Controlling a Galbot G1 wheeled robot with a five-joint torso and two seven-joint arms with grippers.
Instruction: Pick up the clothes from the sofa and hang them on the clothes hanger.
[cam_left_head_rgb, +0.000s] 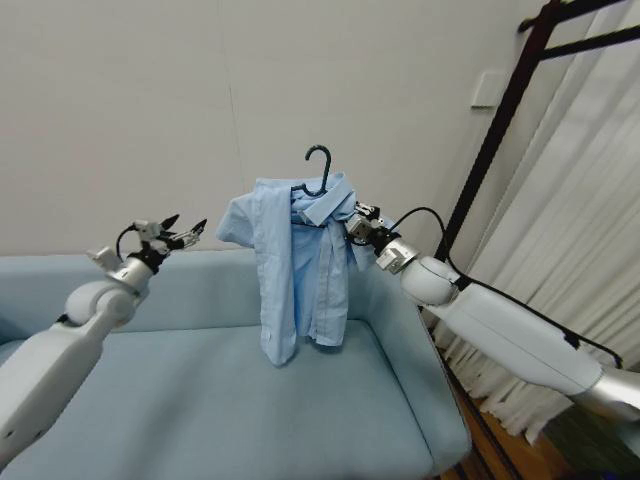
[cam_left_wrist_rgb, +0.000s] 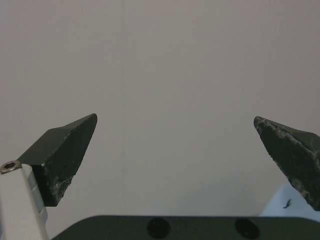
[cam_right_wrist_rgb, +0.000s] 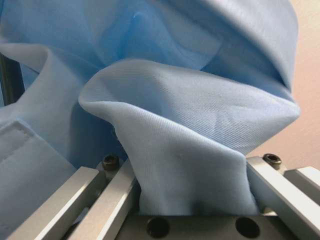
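Above the sofa, right pincer clamped on shirt; left pincer apart, moving. Judged transfer step; next move calls for left pincer gripping shirt by hanger.

The left arm reaches forward and up from the lower left, bent at the elbow, with its wrist tilted upward. The left hand hangs in free air, its 2 dark fingers spread wide with nothing between them. The right arm stretches from the lower right toward the middle, its wrist angled inward. The right hand is about level with the left hand, its 2 metal fingers clamped on a fold of the blue shirt.
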